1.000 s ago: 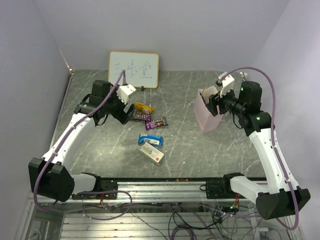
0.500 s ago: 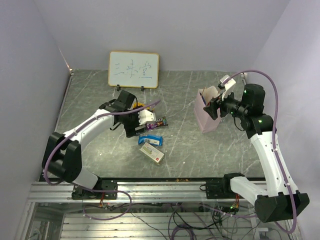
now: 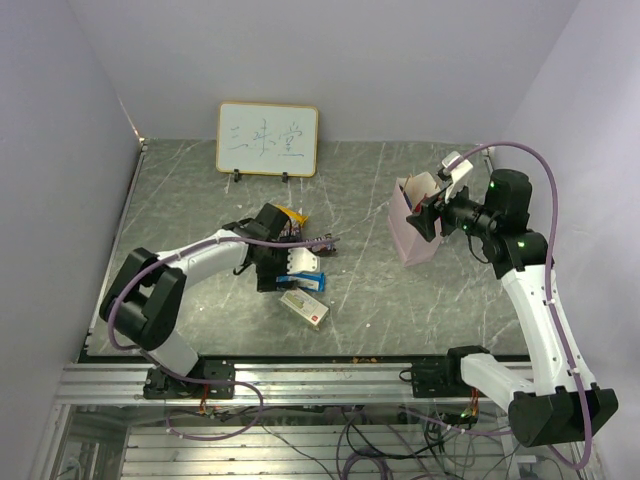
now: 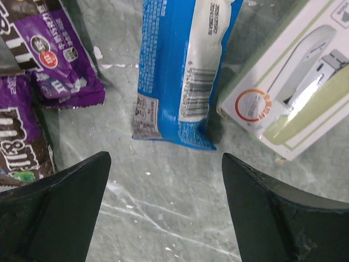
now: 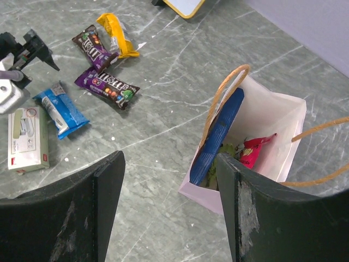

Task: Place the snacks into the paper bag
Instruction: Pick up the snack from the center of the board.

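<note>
- Grey marbled worktop under both arms, pale walls all round.
- Left hand is down low over the stone. Its fingers are spread wide with nothing between them, just bare worktop in the gap.
- Just ahead of that gap lies the blue-white bar, flat, its near end towards the hand and untouched.
- Tight beside the bar is a white box, also flat. Whether its corner touches the bar or sits a hair off, I can't tell.
- On the bar's other side is the purple wrapper, lying near the bar but apart from it.
- Further out are the brown wrapper and the orange wrapper, just beside each other. They lie towards the writing board propped at the far edge.
- Over to the right hand: its fingers are apart too and hold nothing. It hangs over the paper bag.
- That paper bag stands upright on the right half of the worktop, mouth open, well apart from the loose snacks.
- Inside it, the dark blue crisp bag stands on edge against one wall, with a pink wrapper beside it.
- Something green sits lower down in the bag, too hidden to name.
- One thin handle arches up over the bag's mouth.
</note>
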Controlling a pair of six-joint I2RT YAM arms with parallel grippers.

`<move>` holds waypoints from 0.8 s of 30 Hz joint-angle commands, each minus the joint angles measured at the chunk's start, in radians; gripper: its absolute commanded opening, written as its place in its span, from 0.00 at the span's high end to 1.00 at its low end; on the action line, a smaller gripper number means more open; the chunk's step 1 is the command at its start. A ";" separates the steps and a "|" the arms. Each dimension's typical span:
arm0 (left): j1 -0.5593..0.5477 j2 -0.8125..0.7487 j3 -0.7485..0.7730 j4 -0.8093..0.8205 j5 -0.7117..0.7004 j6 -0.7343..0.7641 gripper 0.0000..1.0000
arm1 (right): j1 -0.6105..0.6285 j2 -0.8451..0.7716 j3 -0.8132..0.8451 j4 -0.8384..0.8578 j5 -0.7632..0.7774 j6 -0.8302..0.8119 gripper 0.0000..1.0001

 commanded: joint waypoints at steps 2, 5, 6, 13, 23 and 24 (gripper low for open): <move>-0.037 0.035 -0.013 0.104 -0.011 -0.004 0.05 | -0.011 -0.006 -0.014 0.023 -0.015 0.005 0.32; -0.053 0.049 -0.008 0.107 0.015 -0.021 0.05 | -0.012 -0.005 -0.013 0.025 -0.015 0.006 0.32; -0.056 0.053 -0.007 0.108 0.022 -0.027 0.05 | -0.014 -0.003 -0.014 0.025 -0.015 0.006 0.32; -0.068 0.091 0.008 0.116 0.029 -0.045 0.14 | -0.019 0.000 -0.015 0.029 -0.021 0.009 0.32; -0.068 0.087 0.009 0.097 0.038 -0.057 0.47 | -0.021 0.019 -0.010 0.031 -0.018 0.007 0.32; -0.067 0.079 0.005 0.097 0.038 -0.059 0.50 | -0.020 0.022 -0.008 0.029 -0.015 0.008 0.31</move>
